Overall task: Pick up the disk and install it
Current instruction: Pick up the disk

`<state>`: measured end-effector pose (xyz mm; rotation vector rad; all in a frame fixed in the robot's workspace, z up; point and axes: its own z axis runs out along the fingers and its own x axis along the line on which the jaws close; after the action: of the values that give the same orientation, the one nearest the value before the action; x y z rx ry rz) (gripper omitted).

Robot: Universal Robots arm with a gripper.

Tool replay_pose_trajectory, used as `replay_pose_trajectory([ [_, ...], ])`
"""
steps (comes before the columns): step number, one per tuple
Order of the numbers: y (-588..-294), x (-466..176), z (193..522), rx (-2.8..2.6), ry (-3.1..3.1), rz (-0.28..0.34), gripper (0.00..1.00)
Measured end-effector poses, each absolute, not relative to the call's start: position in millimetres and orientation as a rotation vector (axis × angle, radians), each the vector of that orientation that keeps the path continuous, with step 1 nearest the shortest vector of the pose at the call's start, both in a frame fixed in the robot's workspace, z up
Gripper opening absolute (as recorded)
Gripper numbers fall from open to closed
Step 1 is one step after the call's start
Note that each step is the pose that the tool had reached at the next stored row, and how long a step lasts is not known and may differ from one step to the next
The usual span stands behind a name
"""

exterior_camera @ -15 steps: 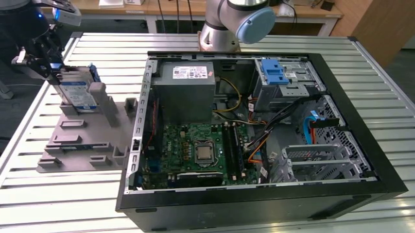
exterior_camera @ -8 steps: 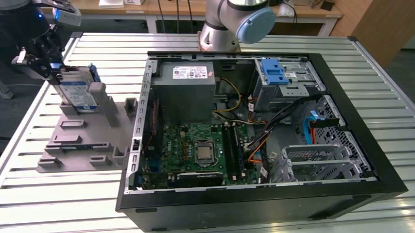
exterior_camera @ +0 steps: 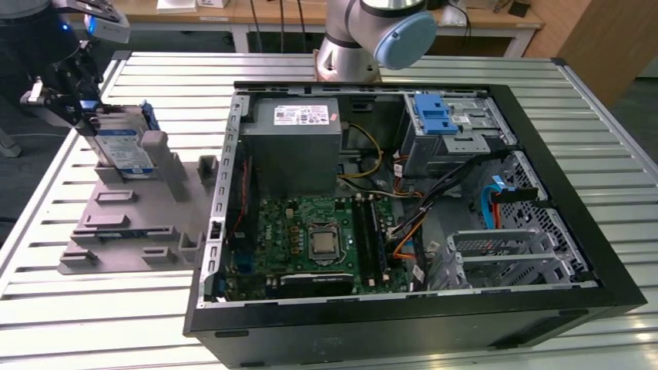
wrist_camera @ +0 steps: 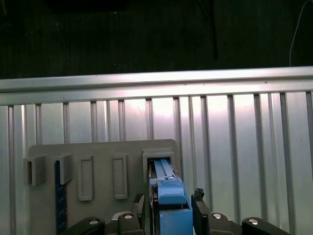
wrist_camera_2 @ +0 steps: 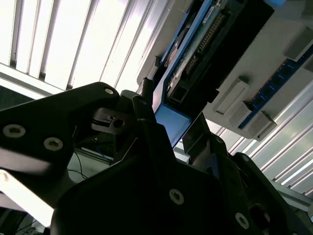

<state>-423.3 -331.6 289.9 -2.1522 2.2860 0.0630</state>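
I have the hand (wrist_camera: 168, 197) straddling the disk (exterior_camera: 120, 145), which stands upright in the grey holder (exterior_camera: 113, 208) on the desk (exterior_camera: 92, 331), beside the open computer case (exterior_camera: 411, 331). Clenched or not, I cannot tell. Lifting and installing remain, I judge.

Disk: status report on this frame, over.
Hand at top end of the disk, grip unconfirmed. Disk upright in slot of grey holder, outside the open computer case. No obstruction seen around it.
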Motion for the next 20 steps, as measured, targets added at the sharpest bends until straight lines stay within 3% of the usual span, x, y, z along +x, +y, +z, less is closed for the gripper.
replay_pose_trajectory([
  [11, -331.6, -423.3, 288.2, -2.161, 2.278, 0.063, 0.48],
  [12, -331.6, -423.3, 288.2, -2.161, 2.278, 0.063, 0.42],
  [20, -331.6, -423.3, 288.0, -2.161, 2.278, 0.063, 0.37],
])
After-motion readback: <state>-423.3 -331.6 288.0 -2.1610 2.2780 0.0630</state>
